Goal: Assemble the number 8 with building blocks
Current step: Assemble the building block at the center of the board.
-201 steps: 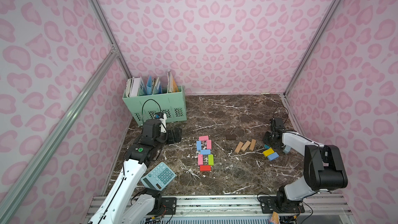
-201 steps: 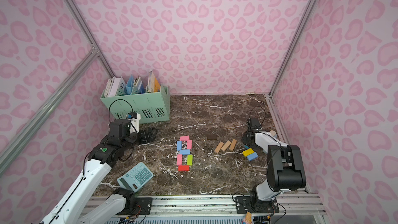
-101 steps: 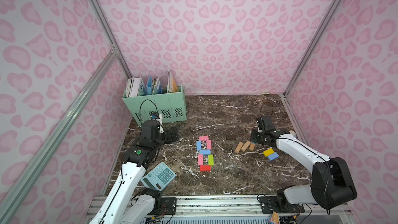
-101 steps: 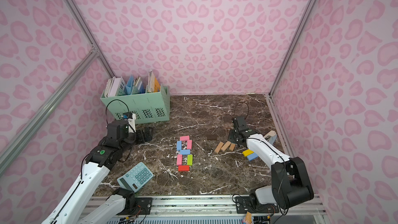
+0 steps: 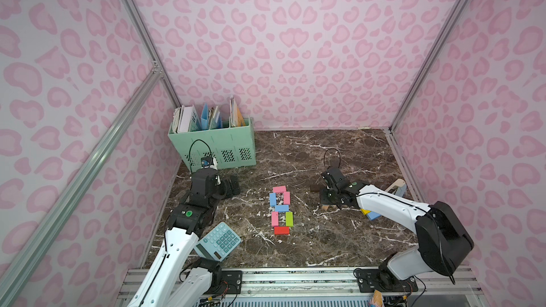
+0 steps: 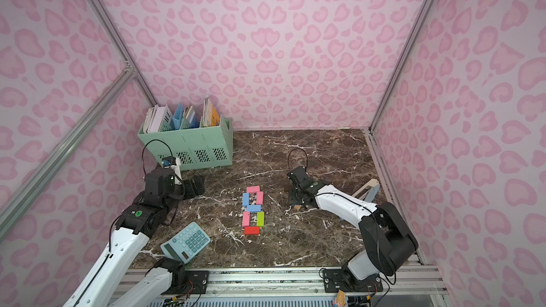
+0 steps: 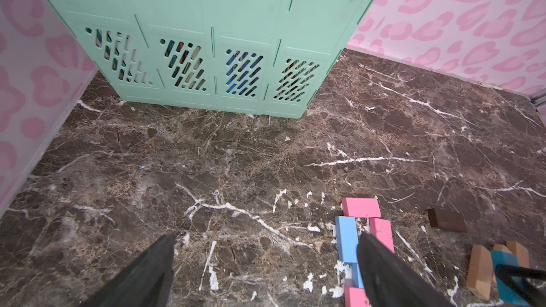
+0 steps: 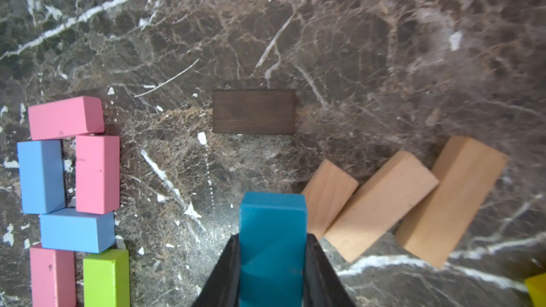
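Seven painted rectangular blocks (three pink, two light blue, one green, one red) form an eight-shaped figure [image 5: 280, 209] on the brown marble tabletop [image 5: 325, 246], its long axis running from the near edge to the back. Three bare-wood blocks [image 8: 381, 202] and one dark brown block [image 8: 253, 111] lie nearby. The right gripper [image 8: 272, 240] is clenched on one teal block [image 8: 271, 258] just beside the wooden ones. Its long axis follows the fingers and points at the brown one. Both wrist views show it. The left gripper [image 7: 267, 237] is spread wide and released.

The walls [image 5: 295, 25] are pale pink with darker pink blotches; the tabletop [image 5: 310, 249] is dark brown marble, veined white. The mid-frame building blocks [image 5: 281, 208] are pink, light blue, green and red; the file box [image 5: 212, 143] is mint green.
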`<state>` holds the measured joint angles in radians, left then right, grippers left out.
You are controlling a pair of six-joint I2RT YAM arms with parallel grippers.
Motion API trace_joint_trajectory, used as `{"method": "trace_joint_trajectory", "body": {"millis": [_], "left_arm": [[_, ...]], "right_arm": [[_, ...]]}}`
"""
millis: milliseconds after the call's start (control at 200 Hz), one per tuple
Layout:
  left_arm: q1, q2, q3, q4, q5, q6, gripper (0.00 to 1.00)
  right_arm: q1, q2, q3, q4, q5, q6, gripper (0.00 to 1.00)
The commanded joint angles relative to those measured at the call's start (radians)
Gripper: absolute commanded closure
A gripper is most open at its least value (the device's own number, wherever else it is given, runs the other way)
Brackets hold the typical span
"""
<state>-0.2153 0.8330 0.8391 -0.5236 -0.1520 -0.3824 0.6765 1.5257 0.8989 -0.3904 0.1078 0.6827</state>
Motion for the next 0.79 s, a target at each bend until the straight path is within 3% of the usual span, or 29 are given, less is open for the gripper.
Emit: {"method": "trace_joint_trajectory", "body": {"millis": [0, 790], "left_arm": [[0.000, -0.011, -0.008, 0.030, -0.016, 0.016, 0.02], [0.000, -0.038, -0.019, 0.044, 0.011, 0.011, 0.02]], "right_arm": [[0.025, 0.036, 0.013, 0.022, 0.000, 0.023, 0.89], [0.078, 0.269, 0.162, -0.042, 0.034, 0.032, 0.85]]}}
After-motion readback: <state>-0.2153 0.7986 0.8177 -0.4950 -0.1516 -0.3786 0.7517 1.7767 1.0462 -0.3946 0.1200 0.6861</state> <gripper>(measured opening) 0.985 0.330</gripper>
